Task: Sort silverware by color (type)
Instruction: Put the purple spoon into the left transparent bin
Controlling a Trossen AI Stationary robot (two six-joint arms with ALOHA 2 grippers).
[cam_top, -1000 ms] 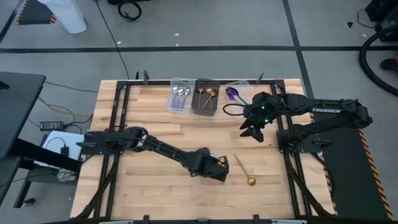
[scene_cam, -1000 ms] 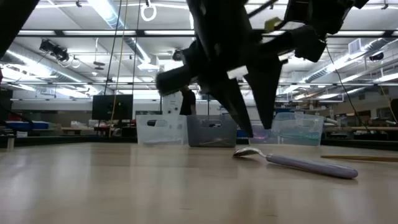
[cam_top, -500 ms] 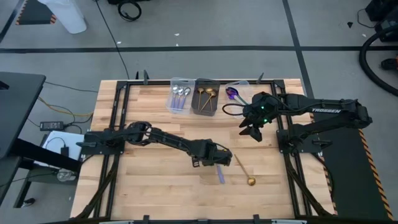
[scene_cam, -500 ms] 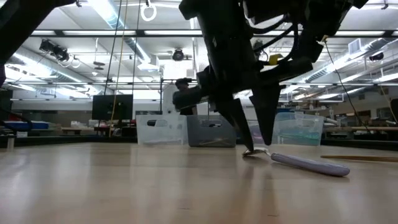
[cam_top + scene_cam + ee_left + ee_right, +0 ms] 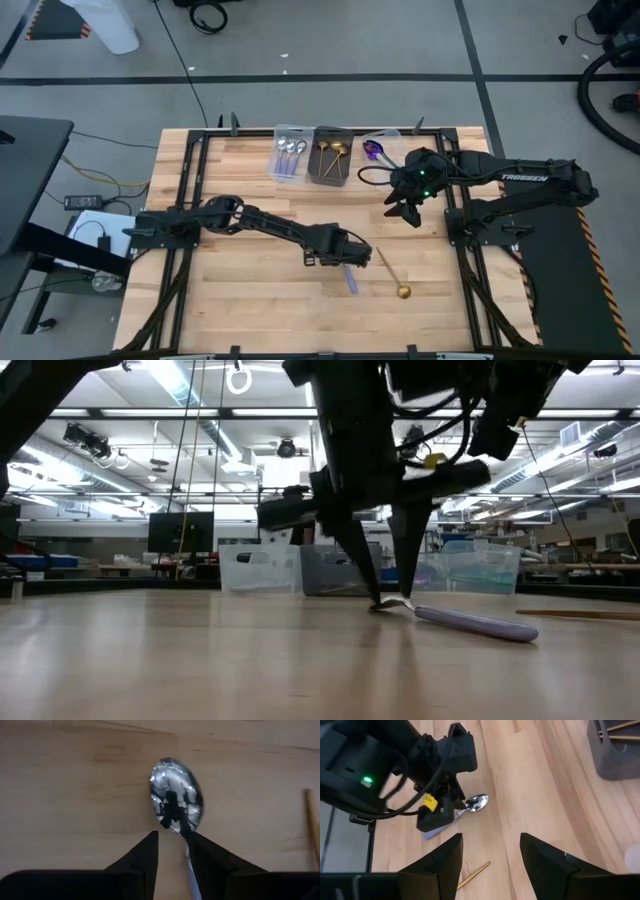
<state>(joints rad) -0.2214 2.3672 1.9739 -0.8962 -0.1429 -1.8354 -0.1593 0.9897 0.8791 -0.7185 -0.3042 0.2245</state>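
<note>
Standing along the desk's far edge are a clear bin, a dark bin and another clear bin. Mid-desk, the left gripper straddles a silver spoon's neck, fingers slightly apart. A gold spoon lies beside. "TROSSEN" marks the right arm; its right gripper hangs open, empty.

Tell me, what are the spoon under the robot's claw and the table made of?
The spoon looks like polished metal: its silver bowl is mirror-bright and reflects the left gripper whose open fingers straddle its neck. Its pale lilac handle looks matte, maybe coated; hard to tell. The table looks like light wood, with plank seams and grain lines showing.
</note>
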